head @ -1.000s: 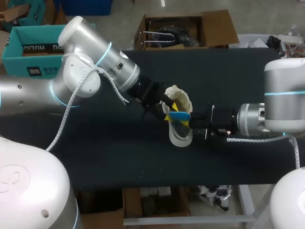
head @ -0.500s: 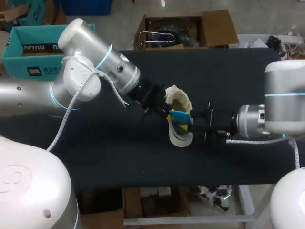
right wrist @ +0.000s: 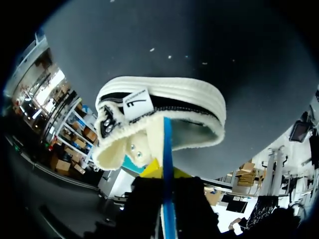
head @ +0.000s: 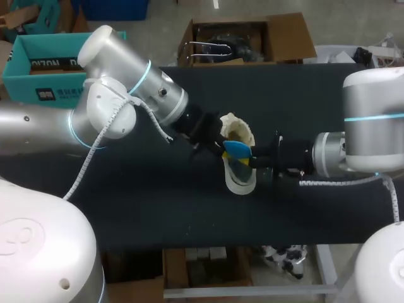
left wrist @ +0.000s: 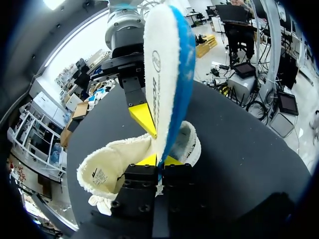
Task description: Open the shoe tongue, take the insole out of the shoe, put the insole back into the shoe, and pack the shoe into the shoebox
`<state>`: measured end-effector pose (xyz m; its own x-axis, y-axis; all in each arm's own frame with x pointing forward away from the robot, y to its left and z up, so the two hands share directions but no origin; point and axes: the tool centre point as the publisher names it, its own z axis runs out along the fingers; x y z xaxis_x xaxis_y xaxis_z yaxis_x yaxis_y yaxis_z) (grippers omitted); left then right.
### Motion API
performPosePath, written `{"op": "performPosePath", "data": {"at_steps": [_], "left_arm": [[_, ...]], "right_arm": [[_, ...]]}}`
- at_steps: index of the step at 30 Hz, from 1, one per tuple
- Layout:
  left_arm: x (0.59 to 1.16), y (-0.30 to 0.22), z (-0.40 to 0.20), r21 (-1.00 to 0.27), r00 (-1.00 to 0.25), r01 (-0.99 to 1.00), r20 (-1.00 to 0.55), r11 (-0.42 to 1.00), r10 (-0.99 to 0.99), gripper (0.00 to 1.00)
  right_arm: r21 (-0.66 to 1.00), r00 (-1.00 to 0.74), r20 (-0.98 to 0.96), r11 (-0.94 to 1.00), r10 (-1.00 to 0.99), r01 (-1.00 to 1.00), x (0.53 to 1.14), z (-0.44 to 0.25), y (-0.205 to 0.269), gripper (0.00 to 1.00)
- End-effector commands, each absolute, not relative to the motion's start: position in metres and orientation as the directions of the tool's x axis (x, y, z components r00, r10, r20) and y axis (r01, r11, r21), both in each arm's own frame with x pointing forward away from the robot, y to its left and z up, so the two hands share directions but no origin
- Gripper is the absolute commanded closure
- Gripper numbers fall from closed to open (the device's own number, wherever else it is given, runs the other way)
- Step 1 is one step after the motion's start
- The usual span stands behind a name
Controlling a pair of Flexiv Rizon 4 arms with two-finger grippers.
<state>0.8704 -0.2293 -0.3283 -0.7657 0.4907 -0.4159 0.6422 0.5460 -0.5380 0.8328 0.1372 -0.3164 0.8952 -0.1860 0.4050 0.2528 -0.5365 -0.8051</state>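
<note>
A cream fleece-lined shoe (head: 238, 182) lies on the black table near the middle. Its insole (head: 238, 149), fleece on one face and blue on the other, stands on edge over the shoe's opening. My left gripper (head: 222, 146) is shut on one end of it. In the left wrist view the insole (left wrist: 167, 74) rises from between my left gripper (left wrist: 160, 160), with the shoe (left wrist: 114, 164) beside it. My right gripper (head: 251, 159) grips the insole near the same end. In the right wrist view the insole's blue edge (right wrist: 167, 139) runs between my right gripper (right wrist: 166, 172), the shoe (right wrist: 169, 94) just ahead.
The black table top (head: 158, 208) stretches bare in front of and behind the shoe. An open teal box (head: 38, 63) stands past the table's far left corner. Both arms meet over the shoe, left forearm crossing the table's left half.
My left gripper's fingers, spread around the insole a second ago, have closed on it. The right arm has shifted slightly toward the shoe, and the insole sits a little higher.
</note>
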Motion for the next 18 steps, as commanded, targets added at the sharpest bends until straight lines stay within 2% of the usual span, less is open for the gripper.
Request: {"op": "performPosePath", "data": {"at_steps": [1, 18], "left_arm": [[0.876, -0.234, -0.335, -0.534, -0.770, 0.638, -0.415, 0.556, 0.485, 1.00], [0.875, -0.231, -0.333, -0.521, -0.765, 0.644, -0.446, 0.560, 0.464, 1.00]], "right_arm": [[-0.803, 0.900, 0.397, -0.544, -0.181, 0.245, 0.843, -0.326, 0.141, 1.00], [-0.763, 0.870, 0.458, -0.583, -0.180, 0.281, 0.837, -0.324, 0.146, 1.00]]}}
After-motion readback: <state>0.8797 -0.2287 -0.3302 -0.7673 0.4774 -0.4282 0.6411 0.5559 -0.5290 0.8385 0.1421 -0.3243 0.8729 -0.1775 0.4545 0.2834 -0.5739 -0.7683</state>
